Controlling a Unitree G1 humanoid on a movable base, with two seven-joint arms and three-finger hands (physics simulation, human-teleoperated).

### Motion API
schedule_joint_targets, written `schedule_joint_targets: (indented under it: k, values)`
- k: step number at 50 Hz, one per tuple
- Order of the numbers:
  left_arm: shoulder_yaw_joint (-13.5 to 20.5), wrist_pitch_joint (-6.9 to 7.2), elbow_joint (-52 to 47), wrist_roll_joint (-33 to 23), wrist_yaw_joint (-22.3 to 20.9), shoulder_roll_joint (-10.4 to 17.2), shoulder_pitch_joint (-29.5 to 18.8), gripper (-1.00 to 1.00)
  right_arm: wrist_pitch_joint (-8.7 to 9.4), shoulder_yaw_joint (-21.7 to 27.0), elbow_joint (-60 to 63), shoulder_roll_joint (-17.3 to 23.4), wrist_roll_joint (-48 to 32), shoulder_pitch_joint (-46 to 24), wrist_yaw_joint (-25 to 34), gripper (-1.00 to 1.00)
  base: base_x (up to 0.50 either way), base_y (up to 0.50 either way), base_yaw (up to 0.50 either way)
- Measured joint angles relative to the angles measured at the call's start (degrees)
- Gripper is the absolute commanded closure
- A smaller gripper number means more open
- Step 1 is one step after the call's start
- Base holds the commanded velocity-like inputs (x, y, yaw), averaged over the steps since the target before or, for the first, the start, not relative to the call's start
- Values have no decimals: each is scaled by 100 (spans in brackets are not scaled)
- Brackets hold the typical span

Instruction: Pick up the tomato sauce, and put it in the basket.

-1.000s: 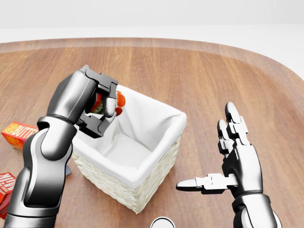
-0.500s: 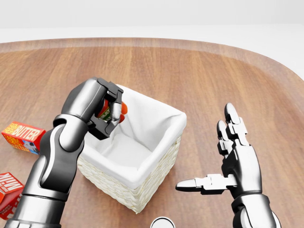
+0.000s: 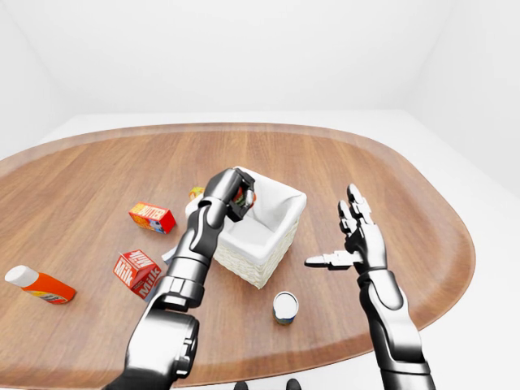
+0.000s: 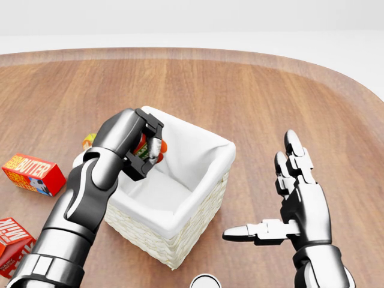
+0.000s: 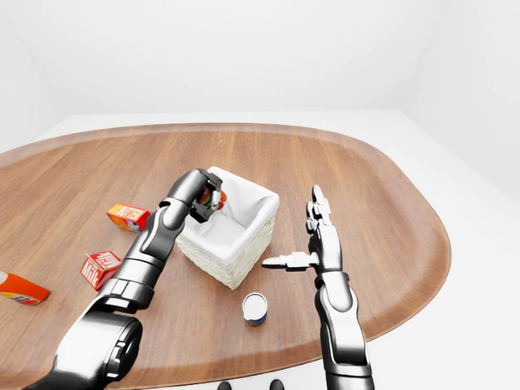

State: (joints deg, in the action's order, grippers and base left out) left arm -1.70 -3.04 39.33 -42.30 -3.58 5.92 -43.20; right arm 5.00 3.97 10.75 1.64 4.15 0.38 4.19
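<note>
My left hand (image 4: 146, 146) is shut on the tomato sauce (image 4: 144, 147), a small red can with a green label, mostly hidden by the fingers. It holds the can over the left inner side of the basket (image 4: 204, 198), a white wicker basket with a white cloth lining, in the middle of the head view. The hand and can also show in the left-eye view (image 3: 240, 197). My right hand (image 4: 288, 204) is open and empty, to the right of the basket above the wooden table (image 4: 252, 96).
A butter box (image 4: 33, 174) and a red milk carton (image 4: 11, 240) lie left of the basket. A can (image 3: 285, 306) stands below the basket. An orange bottle (image 3: 39, 283) lies far left. A small orange item (image 4: 88, 141) shows behind my left arm.
My left hand has moved right and down with the tomato sauce, from the basket's left rim to over its inside. The right hand has not moved.
</note>
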Motion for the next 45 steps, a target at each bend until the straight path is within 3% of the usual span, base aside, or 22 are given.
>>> schedule_joint_targets:
  k: [8, 45]
  values:
    - [-19, -197, 611, 44, 192, -5, -271, 100, 0, 14, 15, 4, 13, -11, -1, -100, 0, 0, 0]
    - [-91, -197, 1812, 0, 526, -39, -762, 100, 0, 17, -29, 3, 17, -16, -4, -100, 0, 0, 0]
